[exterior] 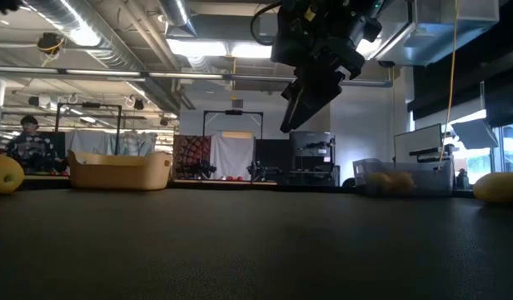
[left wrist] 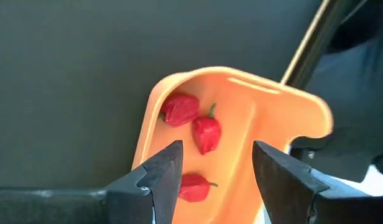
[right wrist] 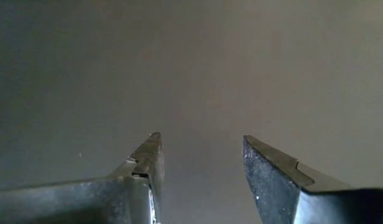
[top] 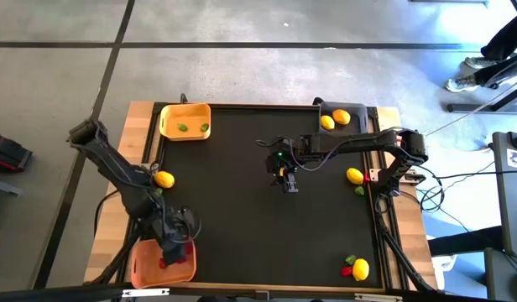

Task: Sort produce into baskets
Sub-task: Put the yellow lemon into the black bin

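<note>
My left gripper (left wrist: pixel 213 165) hangs open above the orange basket (top: pixel 149 267) at the near left. Three red pieces (left wrist: pixel 207 134) lie on that basket's floor. My right gripper (top: pixel 289 180) hangs open over the middle of the black mat, with nothing between its fingers (right wrist: pixel 148 155). The yellow basket (top: pixel 185 122) at the far left holds two green pieces (top: pixel 205 128). The dark grey basket (top: pixel 357 110) at the far right holds two lemons (top: pixel 327 122). Loose lemons lie at the left (top: pixel 164 179), the right (top: pixel 354 176) and the near right (top: pixel 360 269).
Small green pieces lie beside the left lemon (top: pixel 158 191) and the right lemon (top: pixel 359 190). A red piece (top: pixel 347 270) and a green piece (top: pixel 351 260) lie by the near-right lemon. A person's legs (top: pixel 493 59) show beyond the far right corner.
</note>
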{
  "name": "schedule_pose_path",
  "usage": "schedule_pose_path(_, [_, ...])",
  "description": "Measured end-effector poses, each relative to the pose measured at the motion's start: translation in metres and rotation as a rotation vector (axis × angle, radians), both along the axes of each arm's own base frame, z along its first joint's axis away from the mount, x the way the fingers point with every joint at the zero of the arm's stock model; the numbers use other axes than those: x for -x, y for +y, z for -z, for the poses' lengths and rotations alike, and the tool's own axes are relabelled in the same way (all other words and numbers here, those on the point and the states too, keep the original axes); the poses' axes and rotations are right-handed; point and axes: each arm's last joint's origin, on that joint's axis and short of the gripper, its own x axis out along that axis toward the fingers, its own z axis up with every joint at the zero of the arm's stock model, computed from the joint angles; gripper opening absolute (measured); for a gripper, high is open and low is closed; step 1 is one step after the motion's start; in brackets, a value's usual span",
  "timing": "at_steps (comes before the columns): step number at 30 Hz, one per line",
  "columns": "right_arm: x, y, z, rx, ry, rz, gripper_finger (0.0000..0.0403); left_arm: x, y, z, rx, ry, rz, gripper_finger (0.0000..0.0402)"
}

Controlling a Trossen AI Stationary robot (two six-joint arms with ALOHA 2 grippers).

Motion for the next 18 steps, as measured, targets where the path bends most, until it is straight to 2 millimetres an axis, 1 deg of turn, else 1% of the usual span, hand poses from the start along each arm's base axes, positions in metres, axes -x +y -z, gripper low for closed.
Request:
schedule_pose_path(5, [0.000,0.000,0.000,0.001,-0.006,0.000,0.0168,0.001,0.017,-0.018,-0.007,-0.115,0.014,0.0188])
schedule_pose_path(12, [0.000,0.000,0.000,0.000,-0.002,0.000,0.0168,0.008,0.052,-0.028,-0.185,-0.160,-0.036,0.0186])
schedule_pose_path(15, [0.000,0.000,0.000,0.000,-0.002,0.000,0.0168,0.008,0.064,-0.030,-0.281,-0.180,-0.050,0.0186])
schedule_pose_path(18, [-0.001,0.000,-0.001,0.001,-0.011,0.000,0.0168,0.006,0.071,-0.030,-0.371,-0.216,-0.012,0.0185])
